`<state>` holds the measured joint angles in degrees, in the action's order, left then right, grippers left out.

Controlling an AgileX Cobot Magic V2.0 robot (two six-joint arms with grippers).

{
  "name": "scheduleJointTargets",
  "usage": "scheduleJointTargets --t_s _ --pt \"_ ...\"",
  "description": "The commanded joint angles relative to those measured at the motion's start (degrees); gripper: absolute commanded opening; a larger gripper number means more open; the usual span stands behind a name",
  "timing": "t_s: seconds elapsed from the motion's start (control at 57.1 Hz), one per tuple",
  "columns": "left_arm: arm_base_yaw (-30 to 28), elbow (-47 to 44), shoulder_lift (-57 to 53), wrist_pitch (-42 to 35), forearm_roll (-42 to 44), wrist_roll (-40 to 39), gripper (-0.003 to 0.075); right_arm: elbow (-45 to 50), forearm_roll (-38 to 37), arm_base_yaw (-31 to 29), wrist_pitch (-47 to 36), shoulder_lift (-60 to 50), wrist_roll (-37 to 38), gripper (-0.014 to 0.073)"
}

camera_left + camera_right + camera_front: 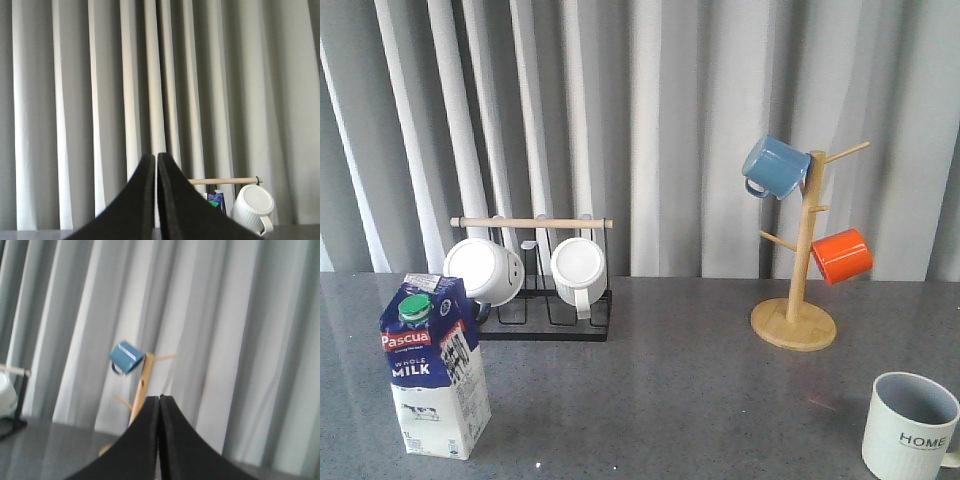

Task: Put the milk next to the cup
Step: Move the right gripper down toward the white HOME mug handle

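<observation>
Fingers of the left end effector (156,165) pressed together, nothing between them, aimed level toward the curtain; same with the right end effector (159,405), pads meeting along one seam, empty. Neither visible in the front view, so both judged well back from the things on the worktop (660,390).

Just past the left fingers in the left wrist view: a sliver of the milk (216,199), dark blue with a hint of green cap, near a white mug (253,207) hung on the rack. From the front, milk (433,365) upright at the near left of the worktop, long axis vertical, gable top up. Cup (908,425) upright at the near right corner, well apart from the carton, absent from the right wrist view, where the blue mug (125,358) on the wooden tree (140,387) and a white mug on the rack show.

Left arm judged nearer the carton: forward and slightly rightward reach, fingers spread first, then a long carry rightward across to the cup.
</observation>
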<state>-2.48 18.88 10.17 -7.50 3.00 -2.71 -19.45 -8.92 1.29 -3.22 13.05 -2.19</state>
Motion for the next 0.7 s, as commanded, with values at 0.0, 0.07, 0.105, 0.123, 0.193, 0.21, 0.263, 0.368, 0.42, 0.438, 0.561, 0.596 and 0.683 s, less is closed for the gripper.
scheduleJointTargets --t_s 0.0,0.07,0.105,0.123,0.193,0.21,0.263,0.368,0.42,0.438,0.561,0.596,0.683 --pt "-0.25 9.66 11.52 1.10 -1.76 -1.10 -0.0006 -9.74 0.70 -0.29 8.18 12.62 -3.00 -0.0008" --pt "-0.19 16.42 18.64 3.69 -3.00 -3.38 -0.0006 -15.36 2.13 -0.27 13.01 20.20 -1.54 -0.0008" --pt "-0.19 18.94 21.10 5.36 -3.00 -3.88 -0.0006 -17.32 2.57 -0.27 14.13 22.76 -1.10 -0.0008" --pt "-0.19 20.28 22.31 6.38 -3.00 -4.19 -0.0006 -18.25 2.66 -0.27 14.52 24.14 -1.01 -0.0008" --pt "-0.06 23.76 25.41 10.61 -3.00 -4.43 -0.0006 -20.16 3.86 -0.27 15.11 27.79 -0.19 -0.0008" --pt "-0.04 24.18 25.76 11.33 -3.00 -4.43 -0.0006 -20.48 4.21 -0.27 15.03 28.22 0.03 -0.0008" --pt "0.26 24.93 26.53 13.83 -3.00 -4.43 -0.0006 -20.62 5.08 -0.27 14.50 29.38 1.13 -0.0008" --pt "1.18 24.81 26.66 14.41 -2.12 -4.34 -0.0006 -20.62 5.89 -0.27 14.55 29.80 1.20 -0.0008" --pt "1.38 24.81 26.66 14.58 -2.13 -4.34 -0.0006 -20.62 5.73 -0.27 14.42 29.80 1.20 -0.0008" --pt "1.47 24.81 26.66 14.64 -2.13 -4.34 -0.0006 -20.62 5.73 -0.27 14.42 29.80 1.20 -0.0008" --pt "1.53 24.81 27.30 14.90 -2.13 -4.34 0.0001 -20.62 5.08 -0.27 14.41 29.80 1.07 -0.0004" --pt "1.53 24.81 27.68 14.90 -2.13 -4.34 0.0008 -20.62 5.08 -0.27 14.41 29.80 1.07 0.0002" --pt "1.53 24.86 28.63 15.15 -2.13 -3.67 0.0053 -20.62 5.25 -0.27 14.29 29.80 1.24 0.0043"
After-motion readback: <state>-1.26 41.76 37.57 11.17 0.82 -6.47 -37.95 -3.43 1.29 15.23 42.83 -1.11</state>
